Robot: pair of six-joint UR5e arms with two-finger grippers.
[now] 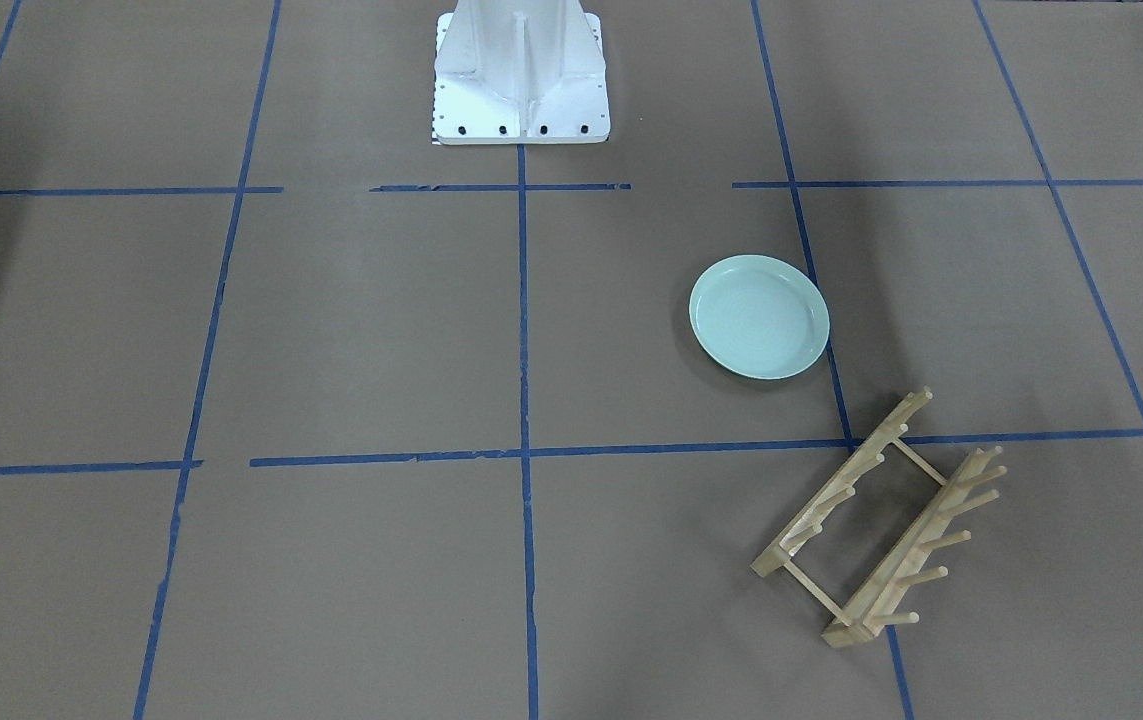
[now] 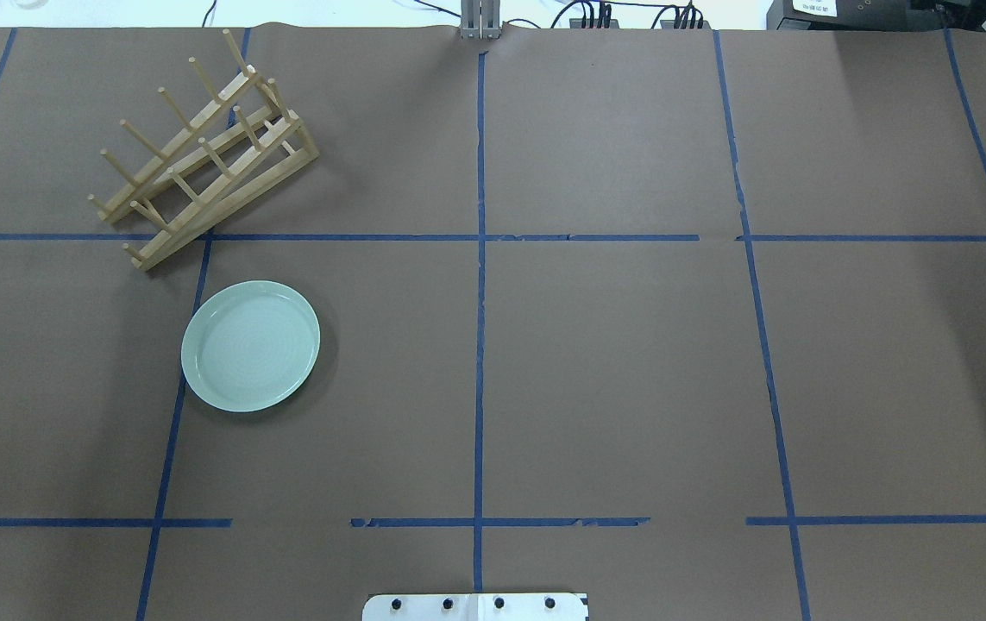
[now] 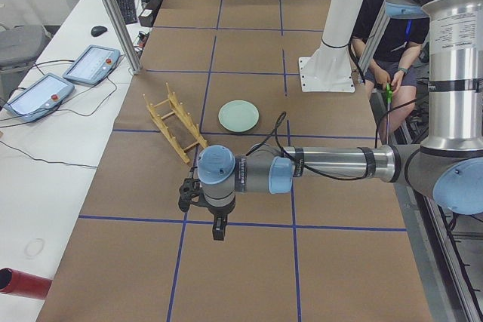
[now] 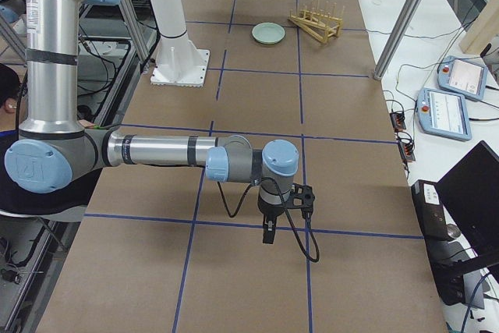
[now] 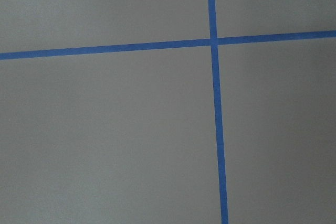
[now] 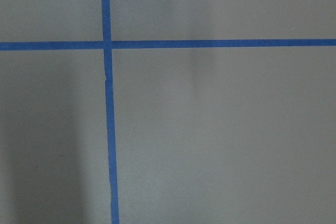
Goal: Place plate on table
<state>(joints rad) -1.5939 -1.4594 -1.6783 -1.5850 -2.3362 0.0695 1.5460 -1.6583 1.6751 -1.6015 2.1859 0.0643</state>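
Observation:
The pale mint-green plate (image 1: 759,317) lies flat on the brown table (image 1: 331,330), beside a blue tape line, apart from the rack. It also shows in the overhead view (image 2: 250,345) and both side views (image 3: 238,116) (image 4: 268,33). No gripper is near it. My left gripper (image 3: 219,228) hangs over the table's left end, far from the plate; I cannot tell if it is open or shut. My right gripper (image 4: 269,232) hangs over the table's right end; I cannot tell its state either. Both wrist views show only bare table and tape lines.
A light wooden peg rack (image 1: 881,520) (image 2: 199,159) stands just beyond the plate, holding nothing. The white robot base (image 1: 521,80) is at the table's near middle edge. Teach pendants (image 3: 90,64) (image 4: 456,76) lie on side benches. A person (image 3: 400,50) stands behind the base.

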